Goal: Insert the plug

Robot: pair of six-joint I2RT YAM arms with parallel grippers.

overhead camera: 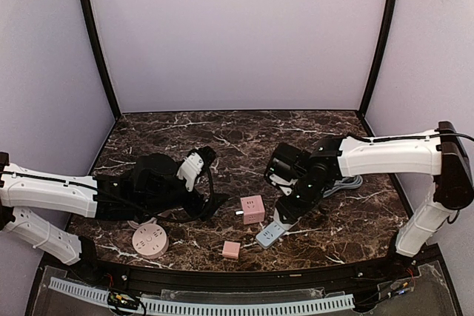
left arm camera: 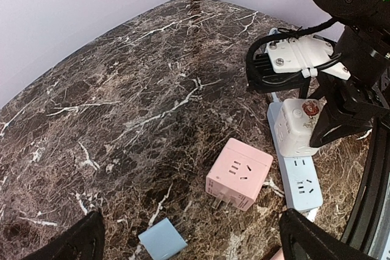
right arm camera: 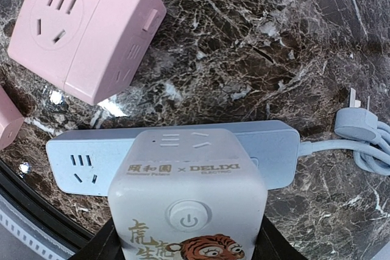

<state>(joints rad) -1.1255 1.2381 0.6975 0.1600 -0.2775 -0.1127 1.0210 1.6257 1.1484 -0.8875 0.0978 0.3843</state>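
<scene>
White cube adapter (right arm camera: 192, 211), printed with a tiger and carrying a round power button, fills the near edge of the right wrist view; it sits clamped between the fingers of the right pincer (overhead camera: 286, 215), which presses on two opposite flat sides. Directly under the fingertips lies the blue power strip (right arm camera: 85, 156), and the adapter hangs over its middle sockets; whether the prongs have entered cannot be told, since the body hides them.

The adapter looks like a stiff, smooth plastic shell, fairly light, likely slippery under an angled push; the flat side walls seem the sound place to hold it, below the button, so that pressure runs straight down through the prongs. The strip also looks light and may slide or tip on the marble if the push comes off-centre.

Just to the pincer's left, beyond the strip, rests a pink cube socket (right arm camera: 79, 28); nearer the arm bases sits a small pink block (overhead camera: 231, 249). Away to the pincer's right lie the strip's own plug (right arm camera: 356, 123) and its looped cable. Well off to the left, the left pincer (left arm camera: 198, 238) hovers with its jaws spread wide, holding nothing, near a round pink socket (overhead camera: 150, 242).
</scene>
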